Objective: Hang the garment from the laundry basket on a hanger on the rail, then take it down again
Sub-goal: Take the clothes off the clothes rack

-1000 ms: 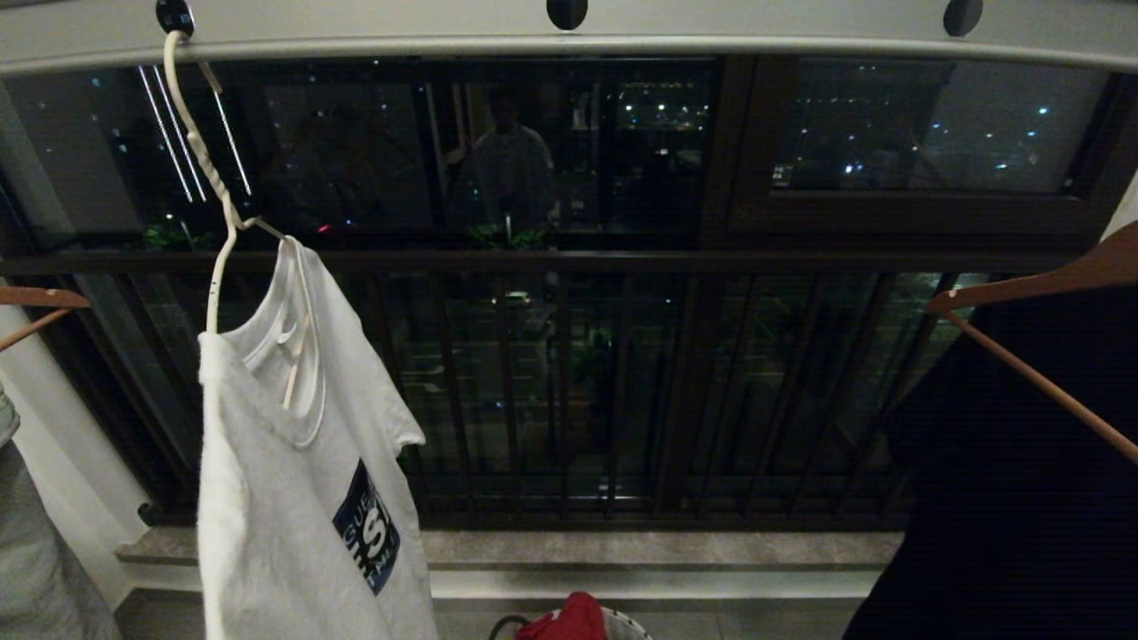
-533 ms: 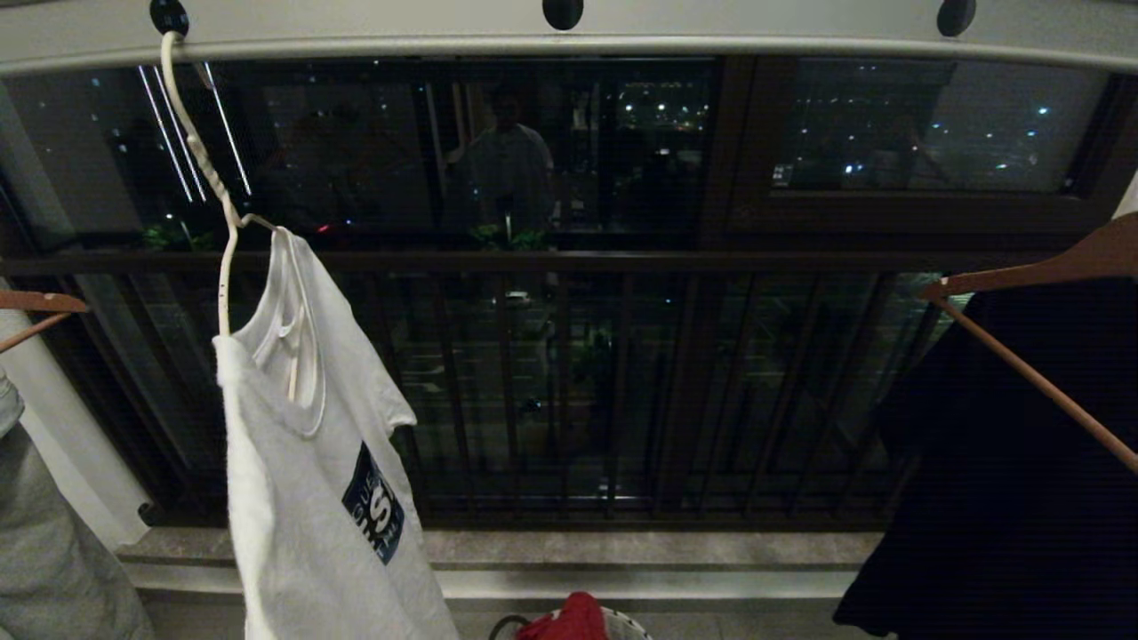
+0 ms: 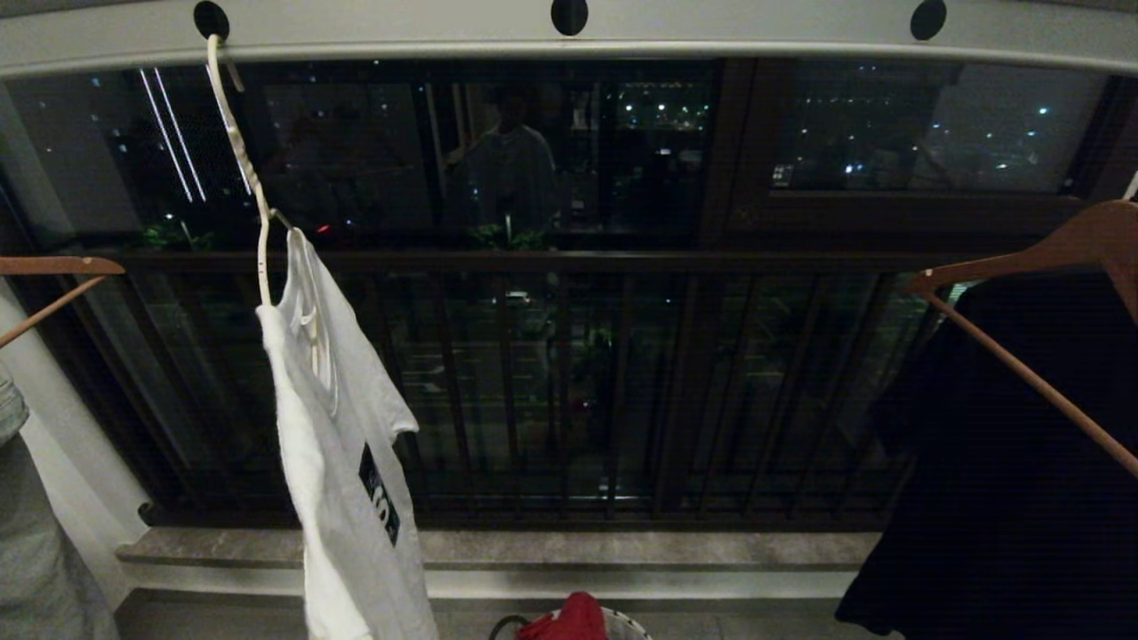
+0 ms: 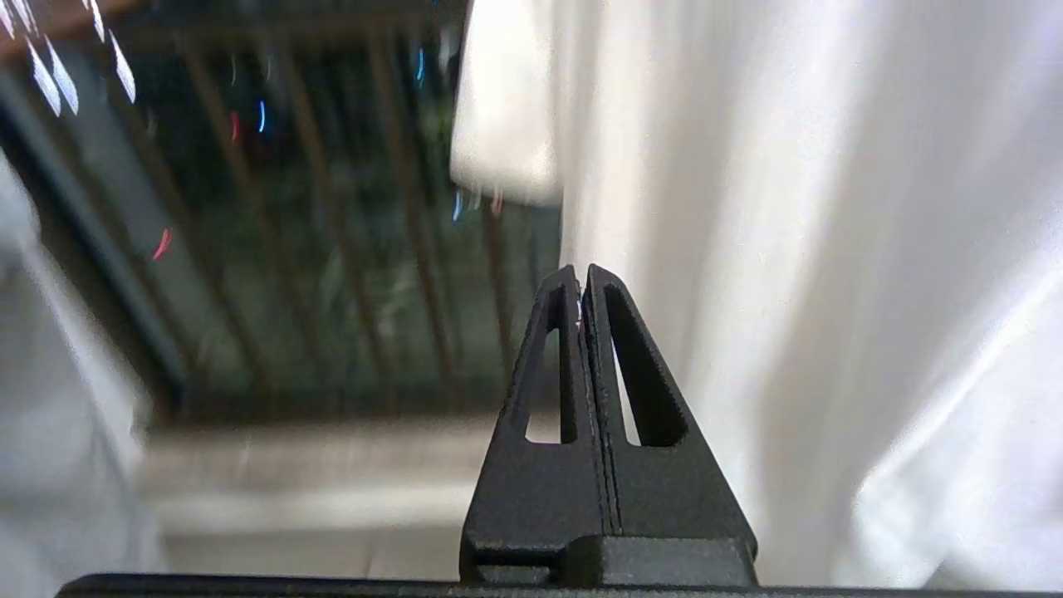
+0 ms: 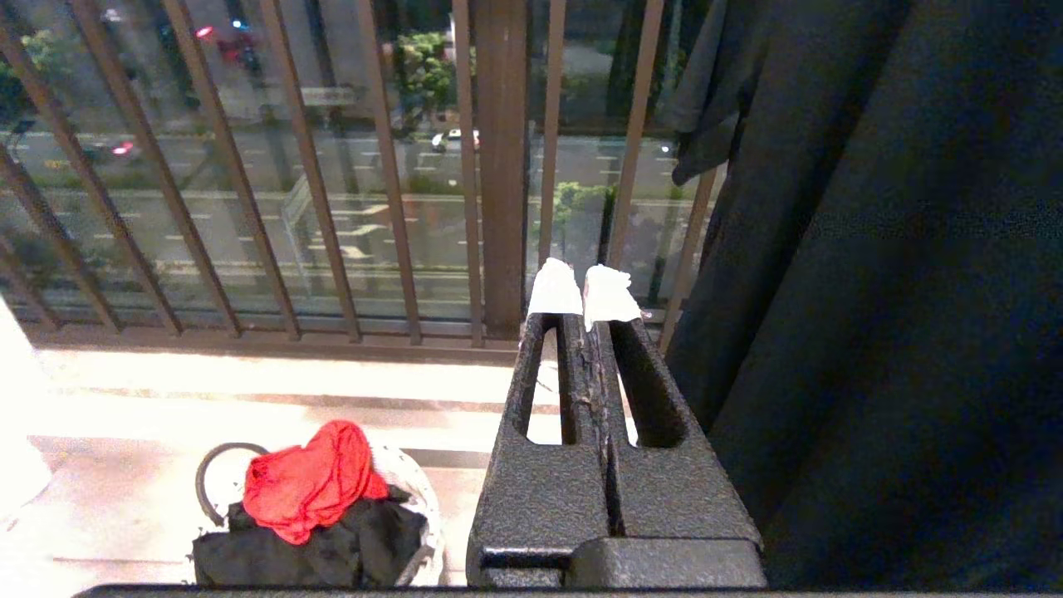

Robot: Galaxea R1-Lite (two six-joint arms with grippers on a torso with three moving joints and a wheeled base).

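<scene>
The white wire hanger [image 3: 238, 142] hooks into a black hole at the left end of the pale grey rail [image 3: 711, 36]. The white T-shirt [image 3: 342, 462] hangs from it lopsided and nearly edge-on, showing a sliver of its dark blue print. At the bottom edge is the rim of the laundry basket [image 3: 627, 625], which also shows in the right wrist view [image 5: 415, 498]. Neither gripper is in the head view. My left gripper [image 4: 580, 274] is shut and empty, close beside the T-shirt [image 4: 789, 249]. My right gripper [image 5: 584, 291] is shut and empty, above and to one side of the basket.
The basket holds a red cloth [image 5: 307, 482] and a black garment [image 5: 315, 548]. A black garment [image 3: 1005, 462] hangs on a brown wooden hanger [image 3: 1022, 258] at the right. Another wooden hanger [image 3: 53, 267] and grey cloth [image 3: 27, 533] are at the left. A dark railing [image 3: 569, 391] stands behind.
The T-shirt on its wire hanger has swung to the right and turned more edge-on, so less of the blue print shows. The rail's holes and the wooden hangers have shifted inward a little.
</scene>
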